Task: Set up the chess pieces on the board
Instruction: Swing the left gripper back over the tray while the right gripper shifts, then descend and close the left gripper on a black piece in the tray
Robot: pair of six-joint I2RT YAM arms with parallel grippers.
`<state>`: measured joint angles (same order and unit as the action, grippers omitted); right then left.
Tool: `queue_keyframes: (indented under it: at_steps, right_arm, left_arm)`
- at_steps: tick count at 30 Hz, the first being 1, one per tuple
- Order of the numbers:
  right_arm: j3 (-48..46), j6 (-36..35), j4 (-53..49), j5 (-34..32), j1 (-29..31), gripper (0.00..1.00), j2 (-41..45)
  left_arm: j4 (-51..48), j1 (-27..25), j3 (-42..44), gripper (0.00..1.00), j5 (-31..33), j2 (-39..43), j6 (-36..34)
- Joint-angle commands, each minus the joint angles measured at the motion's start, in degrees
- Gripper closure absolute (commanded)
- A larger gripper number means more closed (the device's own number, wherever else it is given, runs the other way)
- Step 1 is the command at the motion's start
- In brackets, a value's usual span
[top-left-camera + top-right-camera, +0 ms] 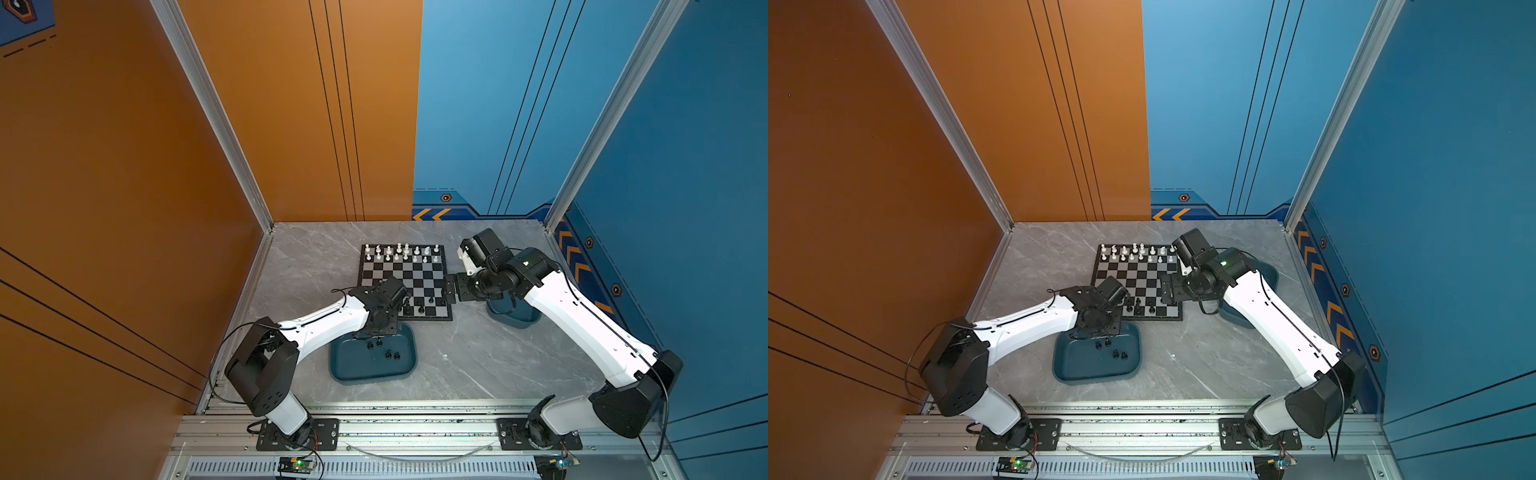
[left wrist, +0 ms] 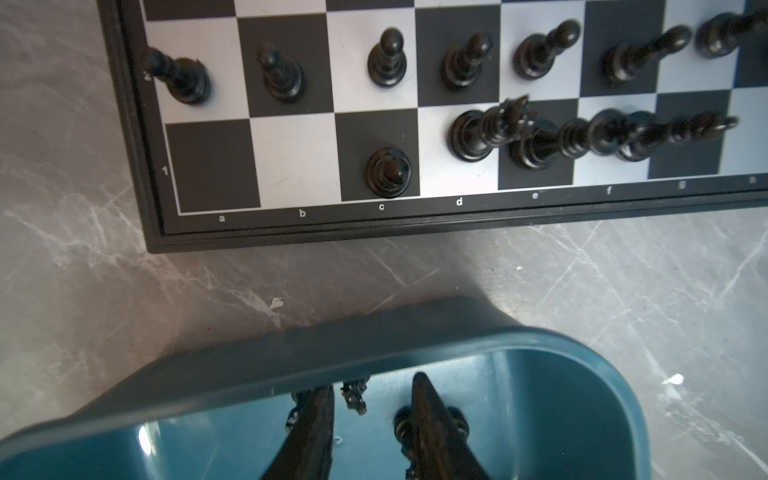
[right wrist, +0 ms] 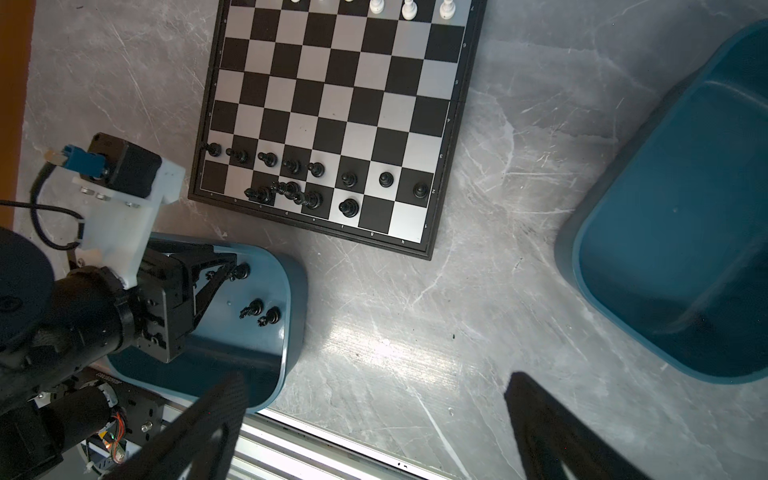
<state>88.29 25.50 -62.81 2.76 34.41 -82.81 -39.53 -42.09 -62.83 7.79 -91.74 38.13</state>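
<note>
The board [image 1: 409, 277] lies at the table's middle, with white chess pieces [image 1: 401, 253] filling its two far rows. Black chess pieces [image 2: 386, 58] stand on the two near rows, a few crowded together [image 2: 540, 133]. My left gripper [image 2: 374, 384] reaches down into the near teal tray [image 1: 345, 374], its fingers [image 2: 428, 415] a narrow gap apart. A small black piece [image 2: 353, 397] lies between the tips and another [image 2: 401, 424] sits under one finger. My right gripper [image 3: 376, 378] hangs open and empty over the bare table by the board's right edge [image 1: 451, 289].
Two more black pieces [image 1: 392, 355] lie loose in the near tray. A second teal tray [image 3: 673, 232] sits to the right of the board, mostly under the right arm in both top views. An aluminium rail [image 1: 415, 428] runs along the front.
</note>
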Motion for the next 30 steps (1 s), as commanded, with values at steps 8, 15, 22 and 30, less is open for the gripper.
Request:
queue_keyframes:
  at_steps: [8, 15, 22, 30]
  right_arm:
    - [-1.8, 0.6, -0.9, -1.4, -1.4, 0.0, 2.5]
    - [-2.3, 0.6, -0.7, -1.3, -1.6, 0.0, 2.8]
    - [-2.8, 0.6, -0.4, -1.2, -1.6, 0.0, 2.9]
    - [-3.2, 0.6, -0.4, -1.2, -1.7, 0.0, 3.3]
  left_arm:
    - [-0.3, -1.3, 0.1, 0.68, -1.6, -0.1, 0.4]
    - [-0.5, -2.1, 1.7, 0.68, -1.1, 1.2, 1.7]
    - [-0.8, -2.1, 2.9, 0.68, -0.9, 1.7, 2.2]
    - [-0.7, -2.5, 3.3, 0.69, -1.4, 0.3, 2.6]
